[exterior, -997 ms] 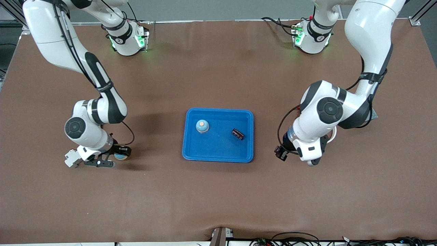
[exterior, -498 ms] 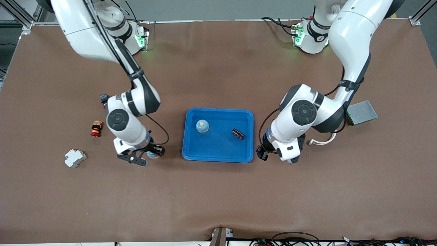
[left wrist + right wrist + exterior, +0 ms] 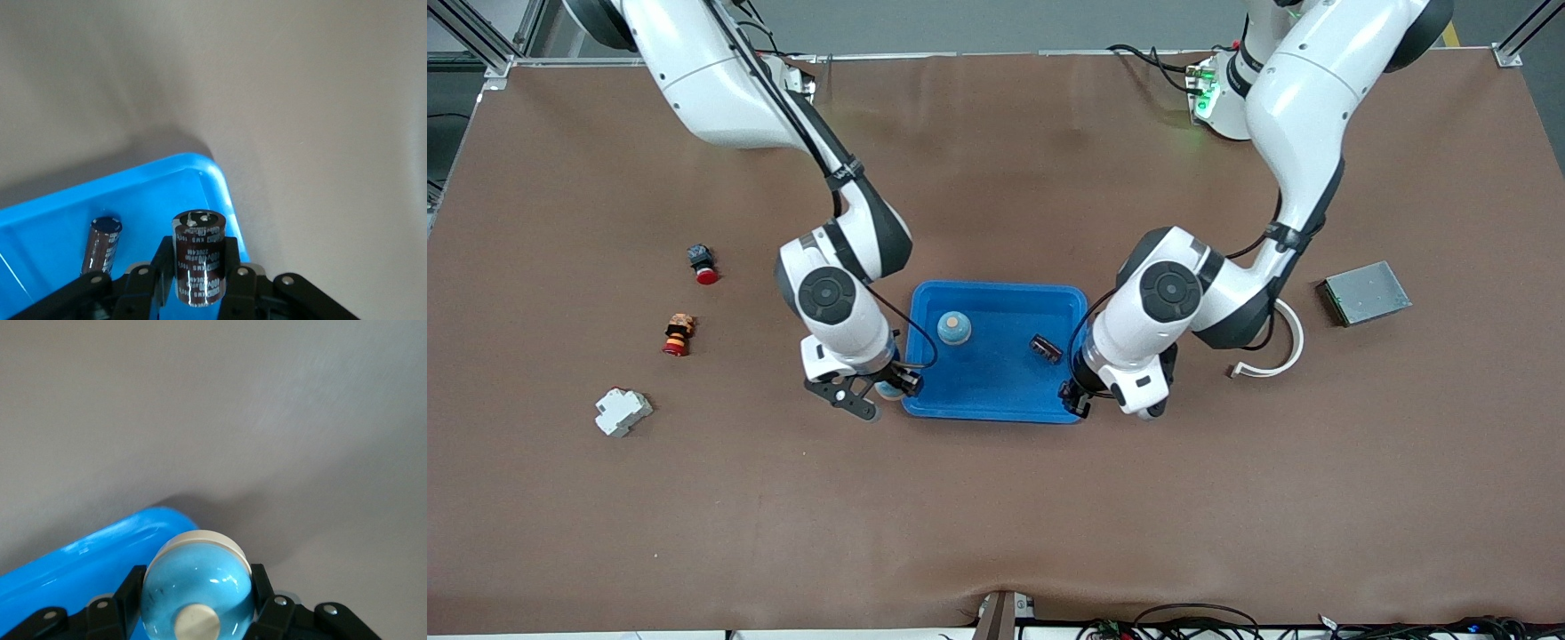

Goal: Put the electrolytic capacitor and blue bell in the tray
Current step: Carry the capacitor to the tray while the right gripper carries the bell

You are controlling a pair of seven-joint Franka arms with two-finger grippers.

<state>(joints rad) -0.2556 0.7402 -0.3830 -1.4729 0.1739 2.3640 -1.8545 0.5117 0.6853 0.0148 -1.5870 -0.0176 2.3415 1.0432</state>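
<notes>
The bright blue tray (image 3: 996, 384) lies mid-table. In it stand a blue bell (image 3: 954, 328) and a dark capacitor (image 3: 1047, 348). My right gripper (image 3: 887, 388) is shut on a second blue bell (image 3: 197, 587), over the tray's rim (image 3: 100, 553) at the right arm's end. My left gripper (image 3: 1069, 397) is shut on a second dark electrolytic capacitor (image 3: 199, 257), over the tray's corner (image 3: 203, 177) at the left arm's end. The capacitor lying in the tray also shows in the left wrist view (image 3: 101, 243).
Toward the right arm's end lie a black-and-red button (image 3: 703, 262), a red striped part (image 3: 679, 334) and a white block (image 3: 623, 412). Toward the left arm's end lie a grey box (image 3: 1365, 292) and a white curved strip (image 3: 1285, 342).
Both arms have swung inward from the table's ends to the tray's two ends, the right carrying the bell and the left carrying the capacitor.
</notes>
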